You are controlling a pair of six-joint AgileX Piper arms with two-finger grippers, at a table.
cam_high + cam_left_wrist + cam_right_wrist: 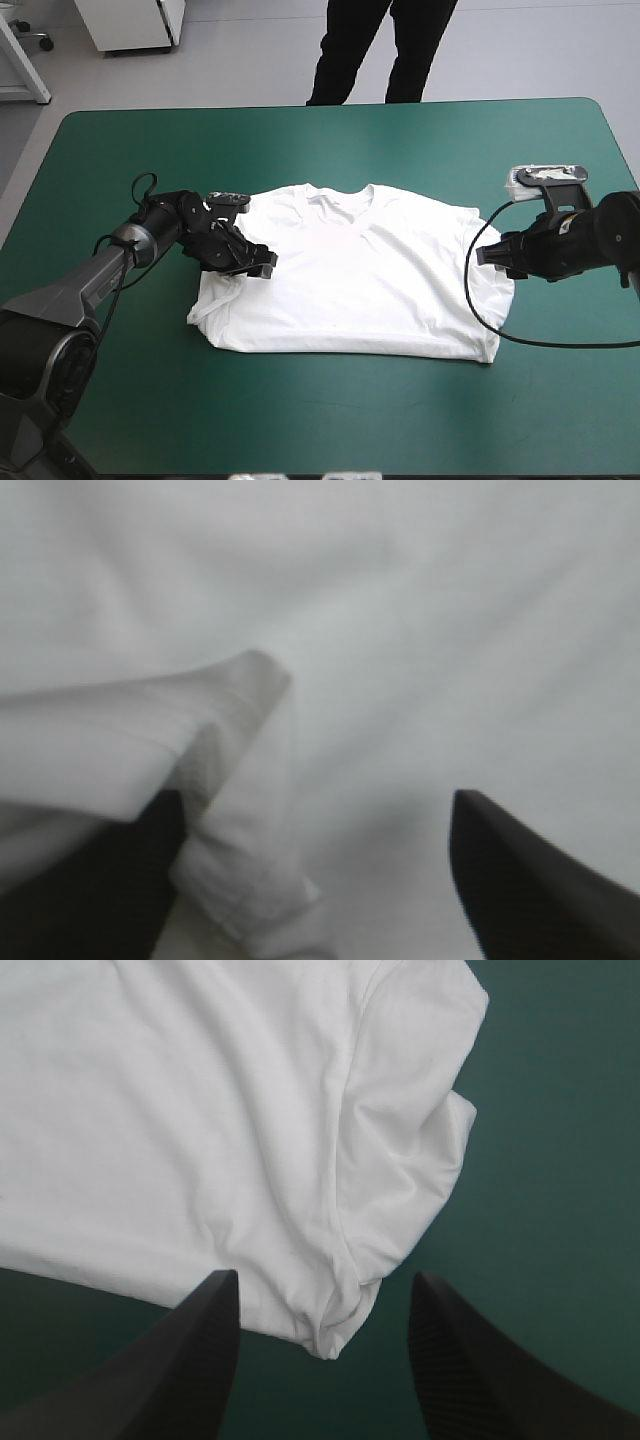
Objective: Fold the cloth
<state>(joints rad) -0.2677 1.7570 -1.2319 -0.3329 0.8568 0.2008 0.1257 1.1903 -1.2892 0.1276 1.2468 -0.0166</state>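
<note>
The left arm (70, 285) is showing a grey tube between round black joints. The right arm (600, 240) is looking black all over. The black fingers (180, 1370) are curving like fins and showing tiny ridges.

Half open at the right gripper (322, 1278), black fingers (170, 1370) well apart. Just ahead of the gap, a rumpled corner (340, 1320) of the white T-shirt (180, 1110), bunched into soft folds, with a seam running back from it. Farther on, mostly smooth and flat on the teal-green cover (560, 1210), spreading out ahead of one finger. Bare cover ahead of the other finger and beneath both. Neither fingertip touches the cloth.
</note>
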